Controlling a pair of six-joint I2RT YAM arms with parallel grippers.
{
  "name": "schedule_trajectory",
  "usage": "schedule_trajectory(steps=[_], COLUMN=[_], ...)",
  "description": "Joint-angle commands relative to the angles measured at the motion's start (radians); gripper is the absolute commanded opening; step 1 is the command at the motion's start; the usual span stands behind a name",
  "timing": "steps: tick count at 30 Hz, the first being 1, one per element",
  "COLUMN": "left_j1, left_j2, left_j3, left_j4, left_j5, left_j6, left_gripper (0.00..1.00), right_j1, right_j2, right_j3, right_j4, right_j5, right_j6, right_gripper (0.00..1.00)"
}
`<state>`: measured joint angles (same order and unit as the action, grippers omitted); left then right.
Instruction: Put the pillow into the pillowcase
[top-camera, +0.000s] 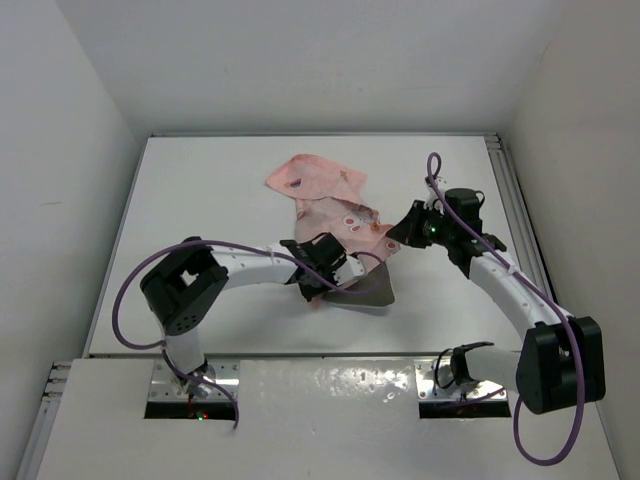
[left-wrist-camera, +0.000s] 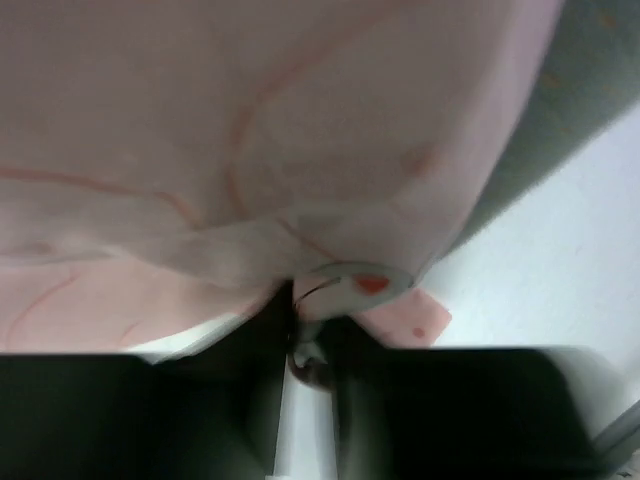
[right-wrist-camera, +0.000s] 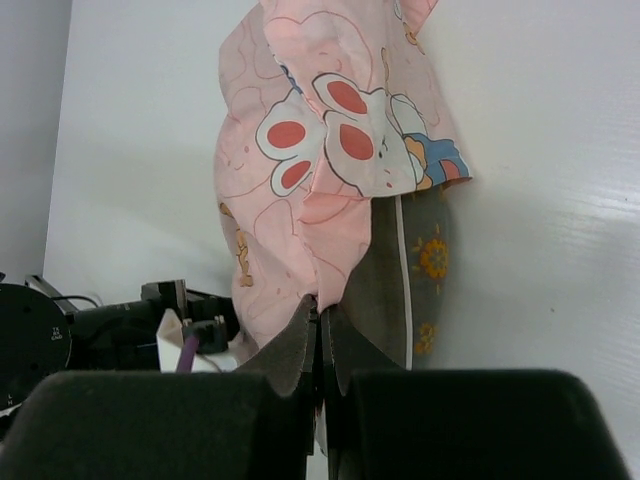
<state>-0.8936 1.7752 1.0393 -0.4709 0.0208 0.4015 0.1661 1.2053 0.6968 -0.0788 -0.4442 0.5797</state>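
Slippage at the two pinches is the chief risk. Thin pale pink pillowcase printed with white rabbits (top-camera: 318, 190) lies crumpled at the centre of the top view on the white table (top-camera: 200, 200). The small olive-brown padded pillow with orange dots and pale piping (right-wrist-camera: 425, 262) shows only at its lower end, poking out from under the pink hem in the right-hand half of the right wrist view; the rest is covered. Whether it sits inside the mouth or merely under one layer cannot be told.

The left gripper (left-wrist-camera: 316, 300) has its jaws closed onto a bunched fold of the pink cloth at the bottom centre of its own view. The right gripper (right-wrist-camera: 320, 325) has its jaws pressed together on the pink edge just beside the pillow's piping. Whether it also pinches the pillow's own fabric cannot be told.

Each hold looks to be on a narrow bit of thin cloth, so pulling the arms apart could draw the fabric out of one pinch and let the mouth collapse. If either hold has taken both layers, the opening would be pinned shut and the pillow would ride under the sack, not into it. Tugging could also drag the exposed pillow end out toward the lower edge of the top view.
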Motion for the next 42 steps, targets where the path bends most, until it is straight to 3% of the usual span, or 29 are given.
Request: schedule_trajectory(steps=[1, 5, 13, 20, 23, 28, 33, 37, 41, 42], left_j1=[-0.010, 0.008, 0.151, 0.232, 0.252, 0.239, 0.157, 0.090, 0.030, 0.027], left_j2=[0.015, -0.032, -0.223, -0.204, -0.200, -0.244, -0.249, -0.227, -0.204, -0.197], left_j3=[0.001, 0.053, 0.425, 0.729, 0.777, 0.596, 0.354, 0.210, 0.146, 0.148], left_j4=[0.023, -0.044, -0.328, -0.446, -0.462, -0.416, -0.350, -0.362, -0.362, -0.362], left_j5=[-0.010, -0.016, 0.034, 0.090, 0.090, 0.088, 0.079, 0.035, -0.001, 0.004], left_j6=[0.002, 0.020, 0.083, 0.105, 0.125, 0.164, 0.215, 0.295, 0.318, 0.312], left_gripper=[0.00, 0.00, 0.00, 0.00, 0.00, 0.00, 0.00, 0.00, 0.09, 0.14], right_j1=[0.006, 0.004, -0.010, -0.031, -0.033, -0.033, -0.036, -0.063, -0.099, -0.118], right_j2=[-0.023, -0.035, -0.043, -0.030, -0.023, -0.046, -0.066, -0.036, 0.002, 0.026], right_j3=[0.004, 0.010, 0.182, 0.334, 0.362, 0.227, -0.043, -0.109, -0.122, -0.115], right_j4=[0.048, 0.047, 0.014, 0.073, 0.051, 0.033, 0.074, 0.088, 0.083, 0.048], right_j5=[0.016, 0.024, -0.002, -0.053, -0.047, -0.039, 0.033, 0.041, 0.050, 0.045], right_j6=[0.003, 0.003, 0.052, 0.149, 0.118, 0.103, 0.152, 0.213, 0.281, 0.287], right_gripper=[0.00, 0.00, 0.00, 0.00, 0.00, 0.00, 0.00, 0.00, 0.00, 0.05])
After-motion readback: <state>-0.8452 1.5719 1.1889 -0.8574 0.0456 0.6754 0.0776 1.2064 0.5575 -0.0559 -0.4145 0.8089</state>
